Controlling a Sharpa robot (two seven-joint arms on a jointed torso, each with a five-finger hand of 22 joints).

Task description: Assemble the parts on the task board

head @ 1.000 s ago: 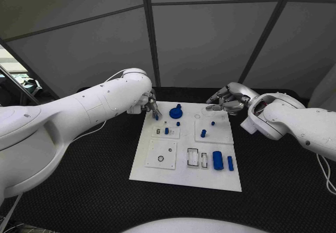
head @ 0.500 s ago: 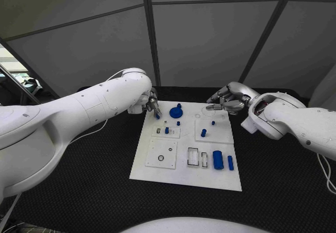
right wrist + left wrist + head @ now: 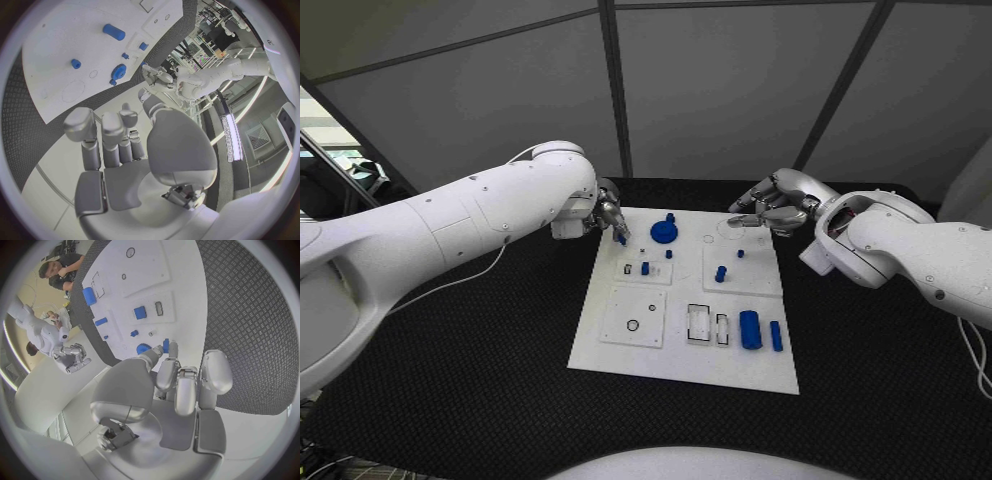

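Note:
The white task board (image 3: 733, 370) lies in the middle of the table. A blue gear (image 3: 664, 232) stands near its far edge, with small blue pegs (image 3: 720, 273) behind the middle. A thick blue cylinder (image 3: 749, 330) and a slim one (image 3: 775, 336) lie near the right edge. My left hand (image 3: 607, 220) hangs over the board's far left corner, beside the gear (image 3: 144, 348). It pinches a small blue piece (image 3: 165, 345) between thumb and a finger. My right hand (image 3: 764, 208) hovers over the far right corner with its fingers curled and nothing in it.
Black textured matting (image 3: 473, 380) covers the table round the board. Grey panel walls (image 3: 718, 90) stand close behind both hands. Several cut-out slots (image 3: 705, 325) show in the board's near half.
My left arm has swung outward at the elbow, while its hand stays by the far left corner with the blue piece. The right hand has barely moved.

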